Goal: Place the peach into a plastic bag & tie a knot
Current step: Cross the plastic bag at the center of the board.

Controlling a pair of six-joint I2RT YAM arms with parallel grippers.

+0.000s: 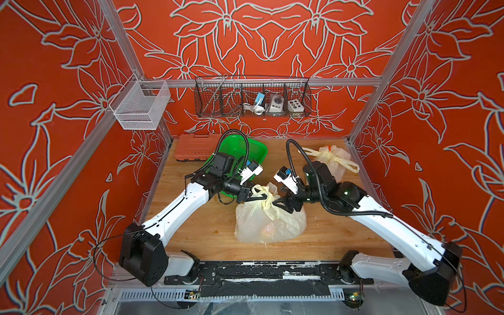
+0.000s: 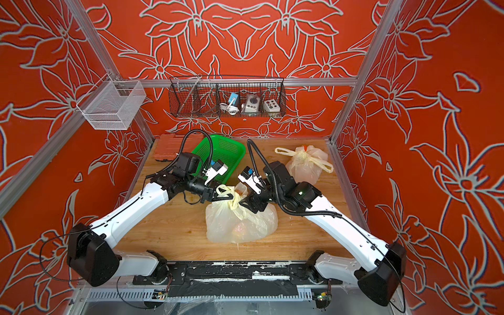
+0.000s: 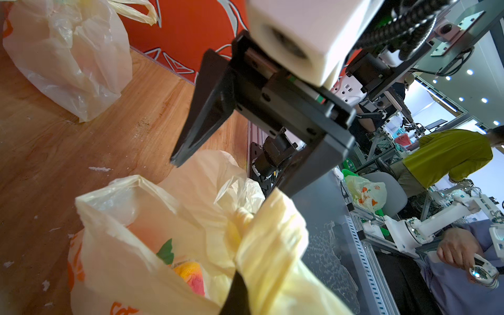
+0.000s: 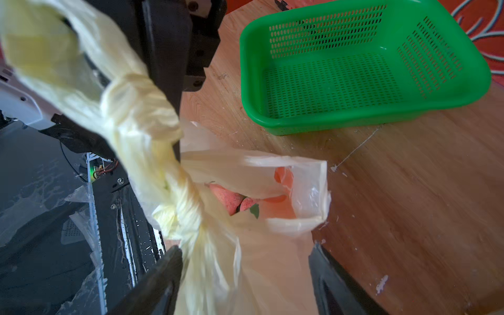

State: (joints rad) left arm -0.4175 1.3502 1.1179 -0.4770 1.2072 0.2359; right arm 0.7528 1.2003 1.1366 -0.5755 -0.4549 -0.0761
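A translucent yellowish plastic bag lies mid-table in both top views. The pink-orange peach shows inside it. The bag's handles are twisted into a rope rising from its mouth. My left gripper is shut on the bag's handle at the upper left of the bag. Just right of the twist, my right gripper is open. Its jaws straddle the bag's neck without pinching it.
An empty green basket sits behind the left arm. A second tied bag lies at the back right. An orange case rests at the back left. A wire rack hangs on the rear wall.
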